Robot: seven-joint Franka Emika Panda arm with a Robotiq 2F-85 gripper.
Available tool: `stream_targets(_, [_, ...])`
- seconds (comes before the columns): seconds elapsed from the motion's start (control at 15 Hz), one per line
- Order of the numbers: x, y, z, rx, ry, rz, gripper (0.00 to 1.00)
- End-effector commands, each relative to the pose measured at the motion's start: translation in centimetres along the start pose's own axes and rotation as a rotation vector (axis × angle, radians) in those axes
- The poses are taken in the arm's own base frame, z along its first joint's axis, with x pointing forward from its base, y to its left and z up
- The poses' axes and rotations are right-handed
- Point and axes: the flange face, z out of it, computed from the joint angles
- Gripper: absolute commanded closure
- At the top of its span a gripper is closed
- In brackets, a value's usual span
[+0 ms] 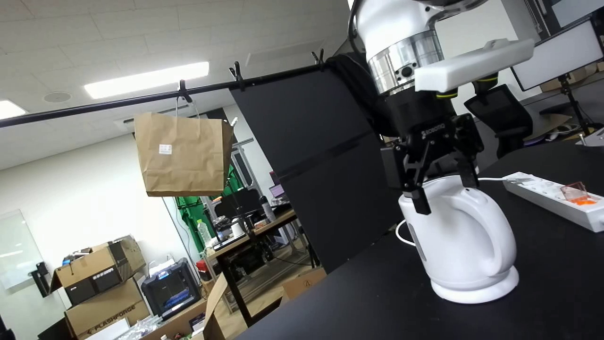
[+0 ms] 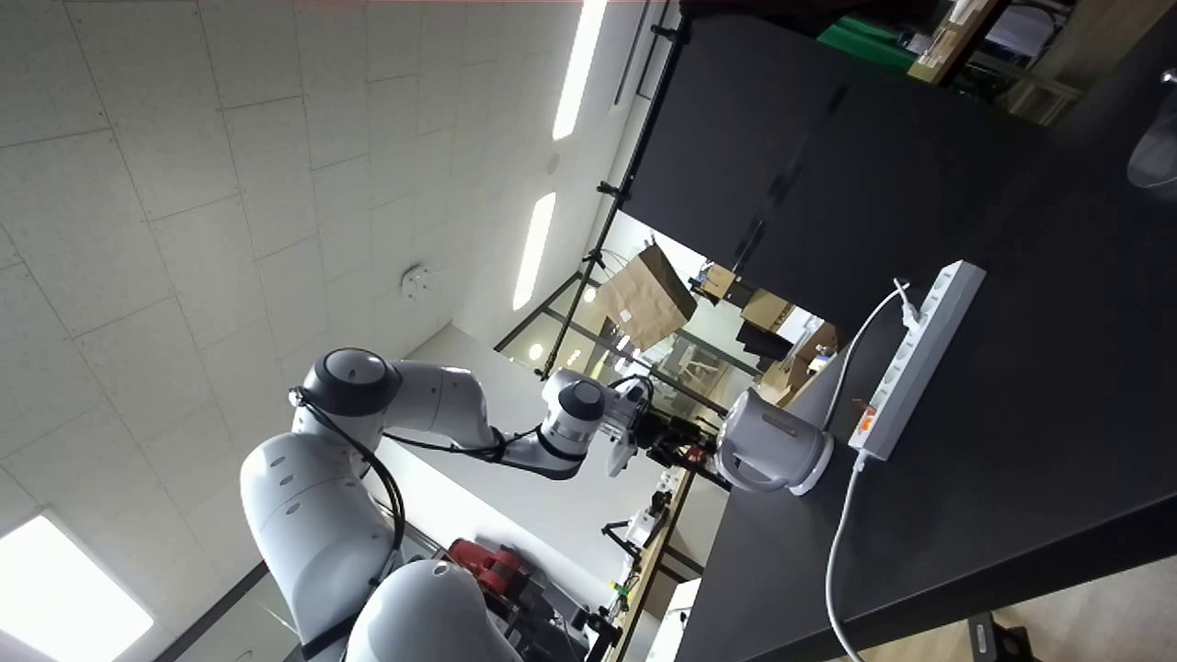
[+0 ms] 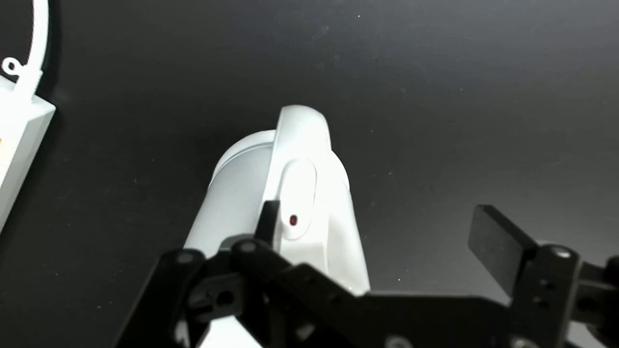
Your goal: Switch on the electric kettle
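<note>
The white electric kettle [image 1: 453, 245] stands upright on its round base on the black table. It also shows in an exterior view [image 2: 772, 441] and in the wrist view [image 3: 237, 188]. Its loop handle carries an oval panel [image 3: 298, 188] with a small dark red spot at its lower end. My gripper [image 1: 445, 191] is open at the kettle's top, fingers pointing down. In the wrist view [image 3: 379, 224], one finger overlaps the kettle beside the oval panel, and the other is off to the right over the table. Whether a finger touches the kettle cannot be told.
A flat white power strip [image 1: 547, 196] with an orange switch lies near the kettle; it also shows in an exterior view [image 2: 919, 363] and the wrist view [image 3: 22, 130]. A white cord [image 2: 860, 345] runs from the kettle to it. A black curtain [image 1: 325, 156] hangs behind the table.
</note>
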Motion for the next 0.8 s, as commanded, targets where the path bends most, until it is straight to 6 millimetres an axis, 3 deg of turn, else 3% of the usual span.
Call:
stream_targets(0.0, [1.2,0.2,0.5,-0.012,-0.015,0.013,0.0])
stream_targets(0.27, [1.4,0.3,0.7,-0.014,-0.022,0.014,0.0])
stream_targets(0.73, [1.3,-0.7,-0.5,-0.002,-0.007,-0.019,0.0])
